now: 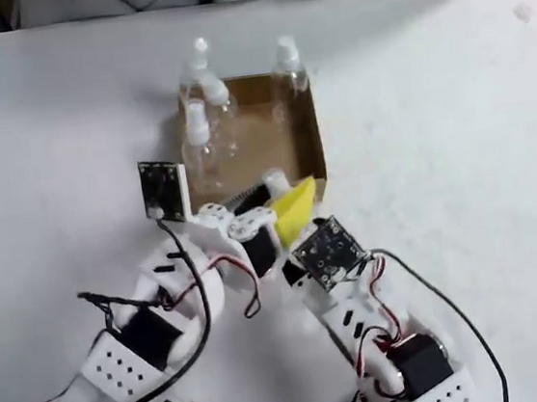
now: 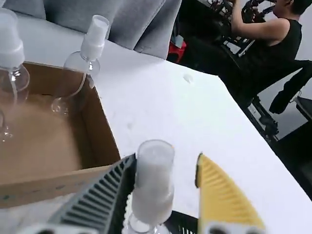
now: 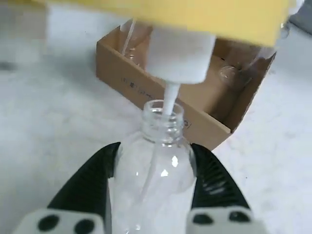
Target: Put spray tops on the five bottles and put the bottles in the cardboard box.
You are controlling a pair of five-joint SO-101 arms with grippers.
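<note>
My left gripper (image 2: pixel 165 165) is open around a spray top (image 3: pixel 178 53) with its tube inside the open bottle (image 3: pixel 153 180) that my right gripper (image 3: pixel 155 148) squeezes tight, just beside the cardboard box (image 3: pixel 146 87)

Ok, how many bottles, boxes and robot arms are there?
Bottles: 5
Cardboard box: 1
Robot arms: 2
Total: 8

In the cardboard box (image 1: pixel 316 130), bottles (image 1: pixel 200 143) along far and left walls, bare floor between.
</note>
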